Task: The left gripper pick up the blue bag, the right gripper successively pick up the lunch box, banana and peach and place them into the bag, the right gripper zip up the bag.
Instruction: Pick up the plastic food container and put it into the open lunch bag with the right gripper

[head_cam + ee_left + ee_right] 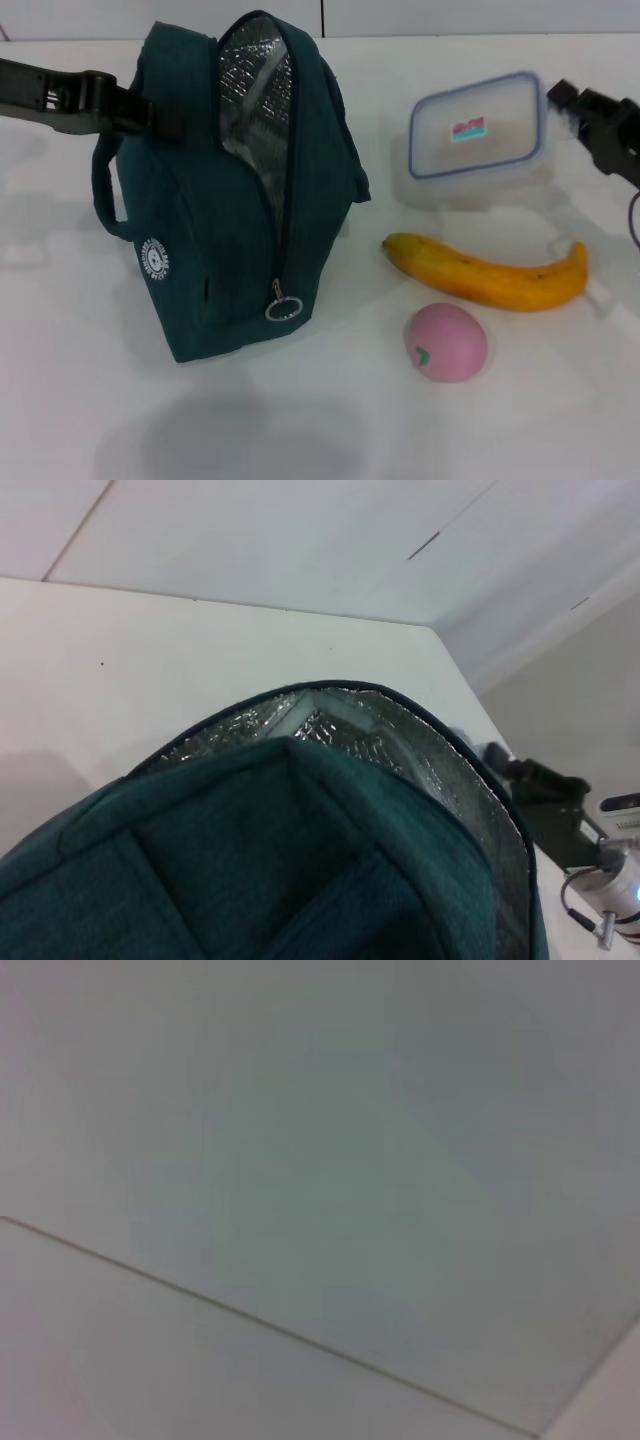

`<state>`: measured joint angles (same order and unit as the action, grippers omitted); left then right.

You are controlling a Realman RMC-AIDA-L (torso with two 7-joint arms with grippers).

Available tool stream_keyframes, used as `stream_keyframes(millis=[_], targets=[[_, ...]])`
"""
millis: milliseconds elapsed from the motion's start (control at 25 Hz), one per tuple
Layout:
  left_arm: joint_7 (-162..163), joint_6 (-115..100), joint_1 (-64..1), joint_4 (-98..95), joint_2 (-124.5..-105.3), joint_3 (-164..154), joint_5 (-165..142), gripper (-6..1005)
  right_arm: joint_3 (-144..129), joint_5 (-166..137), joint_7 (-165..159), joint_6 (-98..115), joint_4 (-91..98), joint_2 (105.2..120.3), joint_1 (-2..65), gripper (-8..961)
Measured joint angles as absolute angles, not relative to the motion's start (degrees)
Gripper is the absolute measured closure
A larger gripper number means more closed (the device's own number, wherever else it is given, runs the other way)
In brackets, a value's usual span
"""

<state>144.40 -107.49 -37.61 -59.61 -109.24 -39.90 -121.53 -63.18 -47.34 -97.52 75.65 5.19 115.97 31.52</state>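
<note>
Left gripper [135,108] clamps the soft blue bag's [200,220] handle; right gripper [575,105], jaws closed, grips the lunch box [477,130]; rigid, slick, likely light; grasp across its sides.

Bags: one, the blue bag [215,215], standing on the white table [320,430], mouth gaping.
Bag handles: one loop showing at its left side, so call that one in sight.
Zip rings: one.
Lunch boxes: one, the lunch box [478,135].
Bananas: one, the banana [490,272].
Peaches: one, the peach [446,342].
Grippers: two, the left gripper [120,108] and the right gripper [580,105].
</note>
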Motion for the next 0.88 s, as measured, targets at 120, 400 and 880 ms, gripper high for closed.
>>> stream_keyframes(millis=[120, 400, 880], targets=[[144.40, -107.45, -38.01, -59.18, -109.36, -39.91, -121.70, 953, -63.19, -44.91, -97.52, 77.69, 5.30, 115.81, 30.77, 851], [144.51, -107.42, -38.92, -59.06, -109.96, -39.94, -122.10, 953, -63.20, -39.18, -98.53, 85.19, 5.55, 115.47, 29.28, 848], [144.61, -107.31, -41.63, -56.13, -110.60, -40.89, -122.22, 953, -63.31, -35.47, -107.36, 96.96, 9.02, 115.94, 33.33, 842]])
